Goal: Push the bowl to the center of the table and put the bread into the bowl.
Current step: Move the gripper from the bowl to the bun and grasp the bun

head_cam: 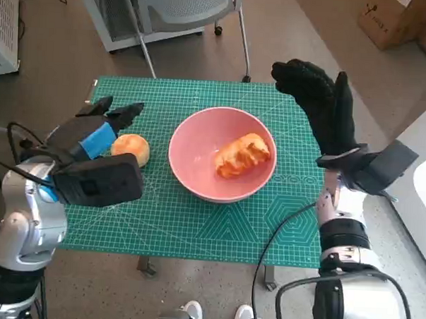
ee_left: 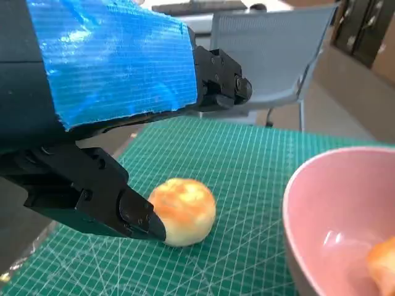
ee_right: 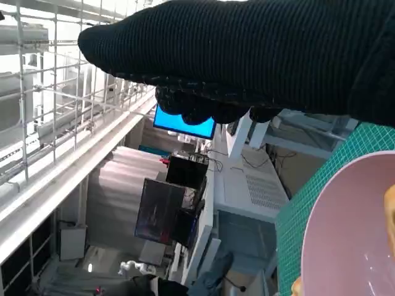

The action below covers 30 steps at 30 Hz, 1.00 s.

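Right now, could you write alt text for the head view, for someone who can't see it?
A pink bowl holding a piece of bread sits mid-table on a green cutting mat. A round bun lies on the mat beside the bowl, next to the robot's blue-taped left hand. Its gloved right hand is raised, empty, on the bowl's other side.

Left robot hand (head_cam: 101, 137) black with blue tape; right robot hand (head_cam: 321, 108) in black knitted glove; pale forearms, black cables.
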### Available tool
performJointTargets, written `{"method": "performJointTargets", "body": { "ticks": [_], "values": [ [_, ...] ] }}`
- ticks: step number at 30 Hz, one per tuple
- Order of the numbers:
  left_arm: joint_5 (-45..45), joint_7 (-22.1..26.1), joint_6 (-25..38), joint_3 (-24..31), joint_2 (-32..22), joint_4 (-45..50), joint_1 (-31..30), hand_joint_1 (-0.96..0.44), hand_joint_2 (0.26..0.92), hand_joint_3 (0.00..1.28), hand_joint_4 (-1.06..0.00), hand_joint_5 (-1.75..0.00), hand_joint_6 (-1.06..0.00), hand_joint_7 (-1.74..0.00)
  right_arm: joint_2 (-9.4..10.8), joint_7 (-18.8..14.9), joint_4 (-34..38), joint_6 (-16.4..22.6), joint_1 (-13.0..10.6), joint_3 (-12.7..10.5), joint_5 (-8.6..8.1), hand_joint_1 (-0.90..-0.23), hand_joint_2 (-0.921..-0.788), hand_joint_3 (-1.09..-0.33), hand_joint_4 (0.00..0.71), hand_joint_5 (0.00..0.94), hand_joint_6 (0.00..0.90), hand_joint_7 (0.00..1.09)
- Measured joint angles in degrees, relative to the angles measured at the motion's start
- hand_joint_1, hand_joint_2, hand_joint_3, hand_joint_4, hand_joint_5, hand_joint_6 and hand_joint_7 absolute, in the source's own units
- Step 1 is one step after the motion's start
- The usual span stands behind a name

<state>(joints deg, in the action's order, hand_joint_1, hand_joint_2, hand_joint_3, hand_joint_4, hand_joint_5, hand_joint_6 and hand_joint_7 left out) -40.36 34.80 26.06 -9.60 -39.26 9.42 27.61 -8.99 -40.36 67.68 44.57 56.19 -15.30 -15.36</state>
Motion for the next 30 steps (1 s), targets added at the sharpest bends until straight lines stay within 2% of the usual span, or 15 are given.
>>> {"method": "performJointTargets", "body": {
  "ticks": [8,23,27,30],
  "values": [
    [-2.2,-2.8,-0.5,-3.8,1.9,-8.4,4.5,0.19,0.774,0.01,-0.01,0.00,-0.19,0.00,-0.5,-1.3,0.7,-1.1,0.3,-0.6,-0.15,-0.679,-0.921,-0.719,0.191,0.000,0.316,0.00],
    [-3.5,-8.7,-4.0,-9.8,5.3,-32.9,15.2,0.12,0.782,0.01,0.00,0.00,-0.19,0.00,-1.9,-1.7,0.9,-2.0,0.4,-1.6,-0.14,-0.694,-0.921,-0.690,0.217,0.008,0.329,0.01],
    [-4.1,-9.9,-4.4,-11.6,6.5,-39.4,17.8,0.17,0.874,0.06,0.00,0.00,-0.19,0.00,-2.0,-1.7,0.9,-2.0,0.4,-1.7,-0.13,-0.697,-0.921,-0.685,0.213,0.005,0.333,0.01],
    [-4.8,-10.8,-4.4,-13.0,7.4,-43.5,19.4,0.19,0.897,0.08,0.00,0.00,-0.20,0.00,-2.0,-1.7,0.9,-2.0,0.3,-1.8,-0.12,-0.697,-0.921,-0.684,0.212,0.004,0.334,0.01]
  ]
}}
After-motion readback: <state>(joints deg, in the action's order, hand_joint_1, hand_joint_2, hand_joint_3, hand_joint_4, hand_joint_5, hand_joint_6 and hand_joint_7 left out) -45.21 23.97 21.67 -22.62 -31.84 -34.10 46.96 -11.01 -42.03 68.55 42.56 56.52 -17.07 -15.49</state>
